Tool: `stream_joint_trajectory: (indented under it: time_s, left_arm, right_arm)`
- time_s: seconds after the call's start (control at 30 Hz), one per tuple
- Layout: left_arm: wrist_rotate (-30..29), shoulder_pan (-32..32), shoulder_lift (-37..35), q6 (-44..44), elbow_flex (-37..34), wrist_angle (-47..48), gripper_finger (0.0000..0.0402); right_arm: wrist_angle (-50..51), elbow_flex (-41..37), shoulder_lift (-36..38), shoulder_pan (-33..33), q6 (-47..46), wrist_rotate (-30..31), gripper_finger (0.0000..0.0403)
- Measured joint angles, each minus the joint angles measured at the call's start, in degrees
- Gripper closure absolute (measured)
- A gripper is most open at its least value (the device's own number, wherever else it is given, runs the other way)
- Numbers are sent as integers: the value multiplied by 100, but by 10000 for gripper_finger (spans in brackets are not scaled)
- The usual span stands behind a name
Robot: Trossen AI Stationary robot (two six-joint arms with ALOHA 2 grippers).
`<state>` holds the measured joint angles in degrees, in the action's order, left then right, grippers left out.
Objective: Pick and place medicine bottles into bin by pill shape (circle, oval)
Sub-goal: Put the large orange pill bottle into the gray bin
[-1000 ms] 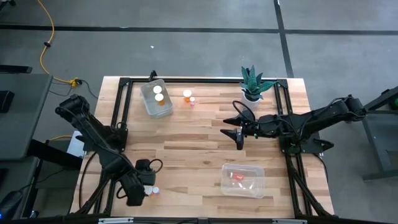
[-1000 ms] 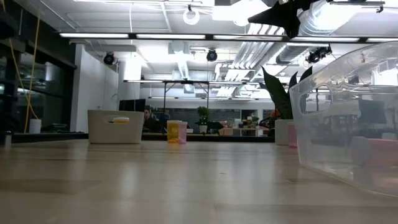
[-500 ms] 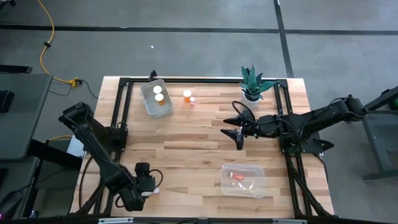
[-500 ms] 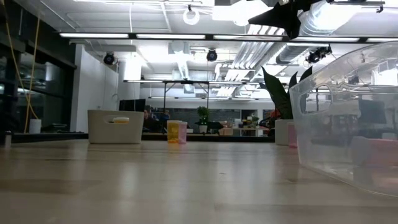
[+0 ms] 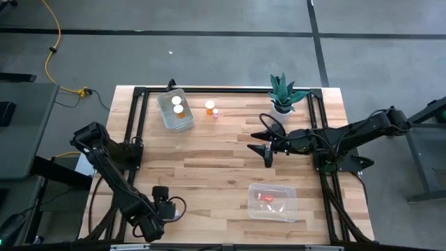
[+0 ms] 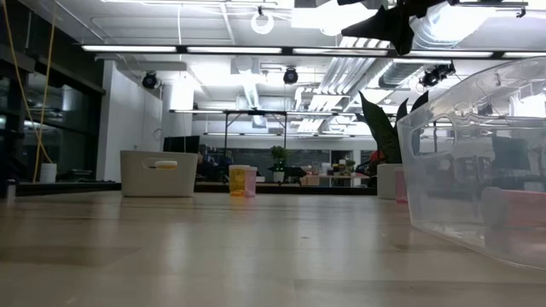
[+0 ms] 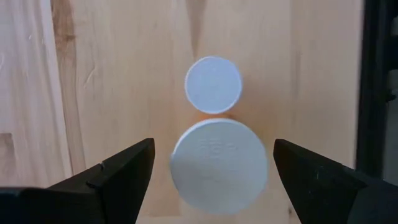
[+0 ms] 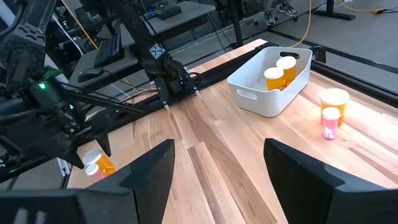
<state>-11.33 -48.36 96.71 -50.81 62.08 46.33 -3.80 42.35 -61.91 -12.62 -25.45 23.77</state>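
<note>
Left tool (image 7: 210,163) pointing straight down, fingers apart astride medicine bottles (image 7: 219,167), right tool (image 5: 267,152) apart, mid-table.

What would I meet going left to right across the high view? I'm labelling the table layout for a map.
Left claw over the bottles at the near-left corner → white bin holding two bottles → two loose bottles → right claw, clear bin and potted plant, close together in that order.
</note>
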Motion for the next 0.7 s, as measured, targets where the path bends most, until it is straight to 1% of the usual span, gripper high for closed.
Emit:
stream_joint_trajectory:
  time_s: [0.17, 0.53, 0.63, 0.7]
  left_arm:
    - [19, -4, 96, 0, -2, -1, 93]
    - [19, -4, 98, 105, -4, 43, 190]
    - [24, -6, 98, 103, -4, 53, 206]
    - [30, -4, 93, 104, -4, 64, 210]
  right_arm:
    - [38, 0, 0, 0, 0, -2, 162]
    - [119, 0, 0, 0, -2, -4, 162]
    - [126, 0, 0, 0, -2, -4, 162]
    - [129, 0, 0, 0, -2, -4, 162]
